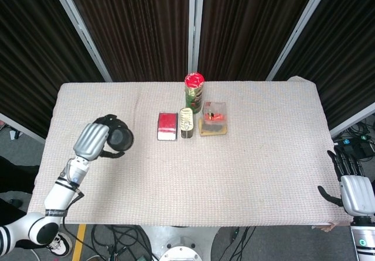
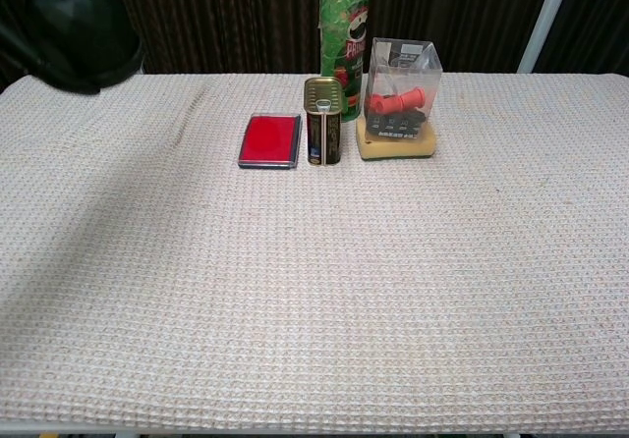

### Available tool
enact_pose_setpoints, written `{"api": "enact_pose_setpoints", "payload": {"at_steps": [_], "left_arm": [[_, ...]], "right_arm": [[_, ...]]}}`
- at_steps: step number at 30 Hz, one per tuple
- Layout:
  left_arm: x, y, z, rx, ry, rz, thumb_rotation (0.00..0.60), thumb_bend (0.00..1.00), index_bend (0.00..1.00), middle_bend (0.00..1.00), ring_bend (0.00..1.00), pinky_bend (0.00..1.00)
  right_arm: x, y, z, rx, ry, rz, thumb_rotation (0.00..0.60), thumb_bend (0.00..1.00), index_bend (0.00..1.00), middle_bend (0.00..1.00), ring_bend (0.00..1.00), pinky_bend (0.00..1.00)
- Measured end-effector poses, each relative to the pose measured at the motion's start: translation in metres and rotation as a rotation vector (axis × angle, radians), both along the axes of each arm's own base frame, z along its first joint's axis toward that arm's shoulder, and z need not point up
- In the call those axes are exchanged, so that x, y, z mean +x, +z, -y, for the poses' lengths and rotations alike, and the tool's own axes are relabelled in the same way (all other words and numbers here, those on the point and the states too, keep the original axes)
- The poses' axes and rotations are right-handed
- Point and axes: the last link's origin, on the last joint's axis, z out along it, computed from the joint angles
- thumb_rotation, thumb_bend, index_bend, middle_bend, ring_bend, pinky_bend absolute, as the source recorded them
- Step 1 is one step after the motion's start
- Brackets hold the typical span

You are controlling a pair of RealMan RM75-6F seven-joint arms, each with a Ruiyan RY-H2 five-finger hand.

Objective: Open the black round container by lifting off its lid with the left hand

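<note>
My left hand [image 1: 94, 140] grips the black round container [image 1: 120, 137] and holds it in the air above the table's left side. In the chest view the black round container [image 2: 77, 27] fills the top left corner, well above the cloth, with dark fingers wrapped around it. I see no part of it left on the cloth below, and no gap between lid and base shows. My right hand [image 1: 350, 186] hangs off the table's right front corner, fingers apart and holding nothing.
At the back middle of the cloth-covered table [image 1: 263, 155] stand a red flat tin [image 2: 269, 140], a small upright can [image 2: 322, 121], a tall green crisp tube [image 2: 343, 28] and a clear box with red parts [image 2: 398, 94]. Dark curtains hang behind.
</note>
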Motion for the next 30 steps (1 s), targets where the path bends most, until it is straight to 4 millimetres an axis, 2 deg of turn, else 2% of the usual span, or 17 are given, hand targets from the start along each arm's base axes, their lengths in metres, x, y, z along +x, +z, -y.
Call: {"api": "enact_pose_setpoints", "payload": {"at_steps": [2, 5, 7, 12, 16, 19, 23, 26, 30], "left_arm": [[0.010, 0.010, 0.000, 0.060, -0.028, -0.001, 0.600, 0.27, 0.49, 0.55, 0.18, 0.25], [0.008, 0.011, 0.001, 0.095, -0.019, -0.027, 0.600, 0.28, 0.51, 0.56, 0.18, 0.25], [0.000, 0.001, 0.000, 0.065, 0.011, -0.046, 0.600, 0.28, 0.51, 0.55, 0.18, 0.25], [-0.028, -0.042, -0.006, -0.120, 0.096, -0.137, 0.600, 0.28, 0.52, 0.55, 0.19, 0.25], [-0.019, -0.051, -0.009, -0.171, 0.063, -0.142, 0.600, 0.28, 0.52, 0.57, 0.19, 0.24], [0.003, -0.041, -0.015, -0.099, -0.007, -0.095, 0.600, 0.28, 0.51, 0.58, 0.19, 0.23], [0.032, -0.007, -0.020, 0.124, -0.102, 0.025, 0.600, 0.27, 0.51, 0.58, 0.20, 0.23], [0.034, 0.012, -0.019, 0.258, -0.113, 0.088, 0.600, 0.27, 0.52, 0.58, 0.22, 0.23], [0.025, 0.015, -0.021, 0.294, -0.080, 0.088, 0.600, 0.28, 0.53, 0.61, 0.31, 0.23]], "right_arm": [[-0.001, 0.000, 0.000, -0.001, -0.002, 0.002, 0.600, 0.13, 0.00, 0.00, 0.00, 0.00], [-0.002, -0.001, 0.000, 0.008, -0.006, 0.005, 0.600, 0.13, 0.00, 0.00, 0.00, 0.00], [-0.003, -0.001, 0.000, 0.008, -0.008, 0.005, 0.600, 0.13, 0.00, 0.00, 0.00, 0.00], [-0.002, 0.003, 0.001, -0.009, -0.009, 0.005, 0.600, 0.13, 0.00, 0.00, 0.00, 0.00], [-0.003, 0.001, 0.000, 0.001, -0.014, 0.004, 0.600, 0.13, 0.00, 0.00, 0.00, 0.00], [-0.004, 0.000, 0.001, 0.006, -0.016, 0.007, 0.600, 0.13, 0.00, 0.00, 0.00, 0.00], [-0.005, 0.001, 0.001, 0.001, -0.017, 0.008, 0.600, 0.13, 0.00, 0.00, 0.00, 0.00], [-0.006, -0.001, 0.001, 0.006, -0.023, 0.007, 0.600, 0.13, 0.00, 0.00, 0.00, 0.00], [-0.006, -0.002, 0.001, 0.012, -0.022, 0.007, 0.600, 0.13, 0.00, 0.00, 0.00, 0.00]]}}
